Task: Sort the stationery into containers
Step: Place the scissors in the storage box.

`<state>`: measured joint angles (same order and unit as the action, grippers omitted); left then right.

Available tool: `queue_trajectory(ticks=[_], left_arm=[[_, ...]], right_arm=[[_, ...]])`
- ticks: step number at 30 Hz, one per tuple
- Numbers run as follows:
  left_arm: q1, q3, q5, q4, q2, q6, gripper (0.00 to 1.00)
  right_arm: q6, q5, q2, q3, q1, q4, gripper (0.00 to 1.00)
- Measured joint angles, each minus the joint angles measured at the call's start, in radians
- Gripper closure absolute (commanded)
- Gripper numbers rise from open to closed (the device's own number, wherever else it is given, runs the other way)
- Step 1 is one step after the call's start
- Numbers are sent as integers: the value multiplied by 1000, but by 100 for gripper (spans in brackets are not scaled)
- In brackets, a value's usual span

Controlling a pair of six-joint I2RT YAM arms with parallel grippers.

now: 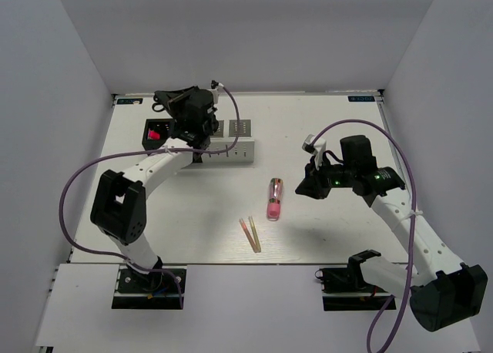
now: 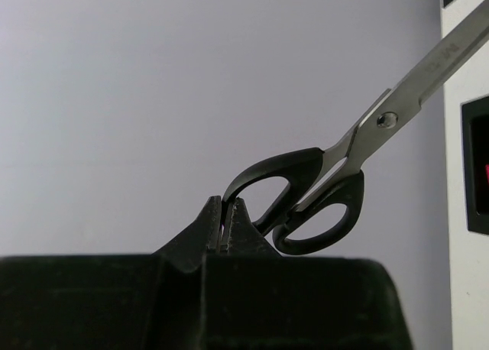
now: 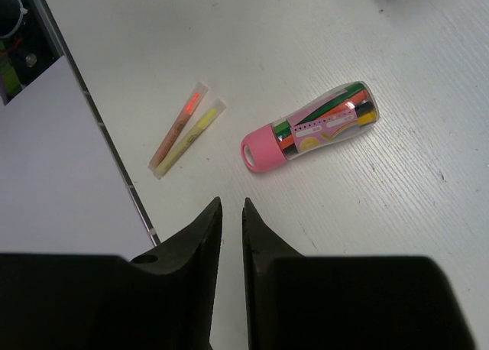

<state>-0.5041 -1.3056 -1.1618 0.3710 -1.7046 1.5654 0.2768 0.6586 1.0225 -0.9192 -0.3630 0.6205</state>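
Observation:
My left gripper (image 2: 227, 201) is shut on the handle of the black-handled scissors (image 2: 328, 197). It holds them in the air, blades slanting up to the right. In the top view this gripper (image 1: 202, 145) is between the black organizer (image 1: 149, 126) and the light grey organizer (image 1: 240, 149). Something pink (image 1: 154, 136) stands in the black one. The pink tube (image 1: 274, 199) of coloured markers and two thin yellow-pink sticks (image 1: 250, 234) lie mid-table. My right gripper (image 1: 302, 187) hovers right of the tube. It is empty, with its jaws a narrow gap apart (image 3: 231, 202); the tube (image 3: 317, 124) and the sticks (image 3: 187, 126) lie ahead of it.
A corner of the black organizer (image 2: 475, 166) shows at the right edge of the left wrist view. Grey walls enclose the white table (image 1: 331, 129) on three sides. The table's near edge (image 3: 114, 159) runs in front of the sticks.

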Motion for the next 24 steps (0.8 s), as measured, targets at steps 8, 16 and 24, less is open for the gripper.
queue_trajectory(ticks=[8,16,24], left_arm=[[13,43,11,-210,36,-144,99],[38,83,31,-317,23,-220,99],[44,87,47,-364,-34,-266,99]], right_arm=[[0,0,0,0,1,0,80],[0,0,0,0,1,0,80],[6,0,0,0,1,5,80]])
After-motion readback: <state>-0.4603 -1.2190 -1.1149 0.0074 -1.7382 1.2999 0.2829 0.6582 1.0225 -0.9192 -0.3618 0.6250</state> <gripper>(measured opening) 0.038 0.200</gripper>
